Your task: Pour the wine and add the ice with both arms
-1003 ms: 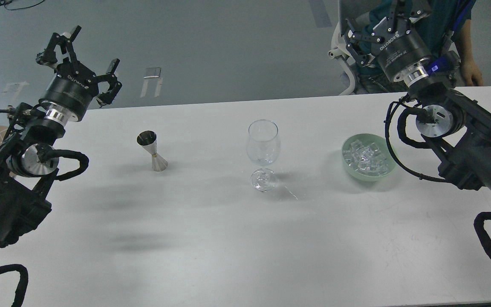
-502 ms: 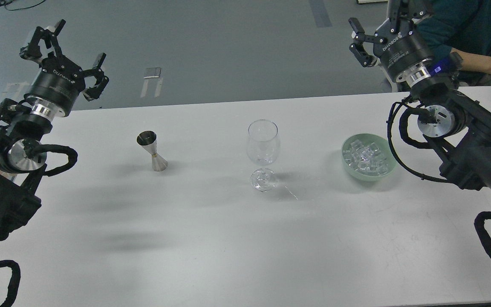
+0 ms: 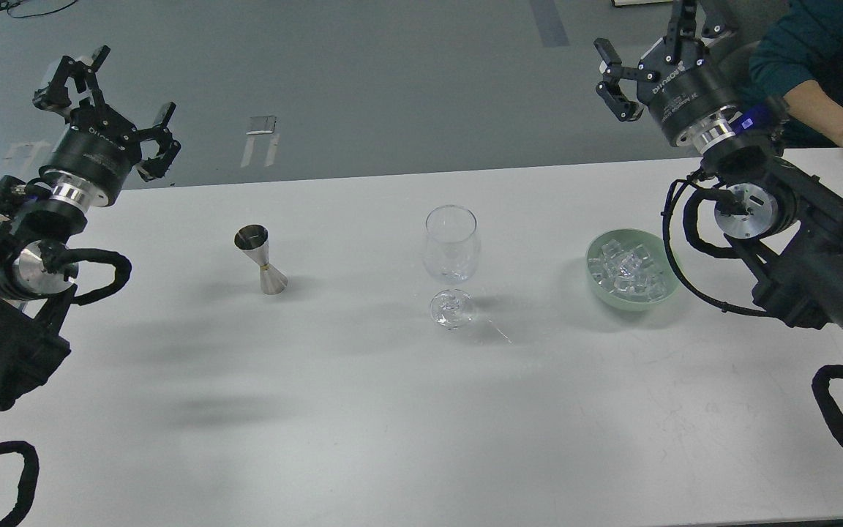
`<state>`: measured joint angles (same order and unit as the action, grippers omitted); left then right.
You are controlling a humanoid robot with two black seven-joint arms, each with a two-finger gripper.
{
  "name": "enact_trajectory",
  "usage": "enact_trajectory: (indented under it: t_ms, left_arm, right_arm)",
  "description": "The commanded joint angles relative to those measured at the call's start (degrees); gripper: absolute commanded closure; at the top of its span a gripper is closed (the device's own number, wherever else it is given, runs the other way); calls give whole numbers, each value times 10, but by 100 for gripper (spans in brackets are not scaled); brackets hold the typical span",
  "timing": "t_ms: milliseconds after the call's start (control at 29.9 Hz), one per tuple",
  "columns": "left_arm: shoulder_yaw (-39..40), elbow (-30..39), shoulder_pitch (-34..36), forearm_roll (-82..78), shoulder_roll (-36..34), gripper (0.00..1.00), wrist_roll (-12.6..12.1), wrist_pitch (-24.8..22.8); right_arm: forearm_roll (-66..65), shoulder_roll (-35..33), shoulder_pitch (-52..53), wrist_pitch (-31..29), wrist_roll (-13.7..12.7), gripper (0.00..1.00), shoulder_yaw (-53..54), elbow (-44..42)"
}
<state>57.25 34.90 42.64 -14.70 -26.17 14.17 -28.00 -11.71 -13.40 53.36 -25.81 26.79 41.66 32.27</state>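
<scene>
Since half a second ago: left black clawed gripper (image 3: 103, 91) moved slightly left, fingers spread, holding nothing. Right black clawed gripper (image 3: 645, 55) shifted a touch left, also spread and empty (one finger partly cut off by the top edge). Heap of small clear ice cubes (image 3: 628, 272) sits in pale green bowl (image 3: 667, 289), right of the empty clear wine glass (image 3: 451, 252). Steel double-cone jigger (image 3: 261, 259) stands left on white table (image 3: 363, 410).
</scene>
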Motion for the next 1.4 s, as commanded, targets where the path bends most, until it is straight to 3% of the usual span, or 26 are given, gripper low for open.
enact_trajectory:
  t_ms: [0, 201, 802, 1103, 1371]
  left_arm:
    - [1, 3, 0, -1, 1, 2, 2, 0]
    - [1, 3, 0, -1, 1, 2, 6, 0]
    - [-13, 8, -2, -2, 17, 2, 0, 0]
    - [-5, 124, -48, 18, -61, 9, -48, 0]
    - [38, 294, -210, 213, -139, 7, -146, 0]
  right_arm:
    - [2, 1, 2, 1, -2, 0, 0, 1]
    - [5, 1, 4, 3, -39, 0, 1, 1]
    - [4, 1, -1, 5, -38, 0, 2, 1]
    - [3, 1, 0, 5, -36, 0, 2, -2]
    - [3, 1, -5, 14, -35, 0, 2, -2]
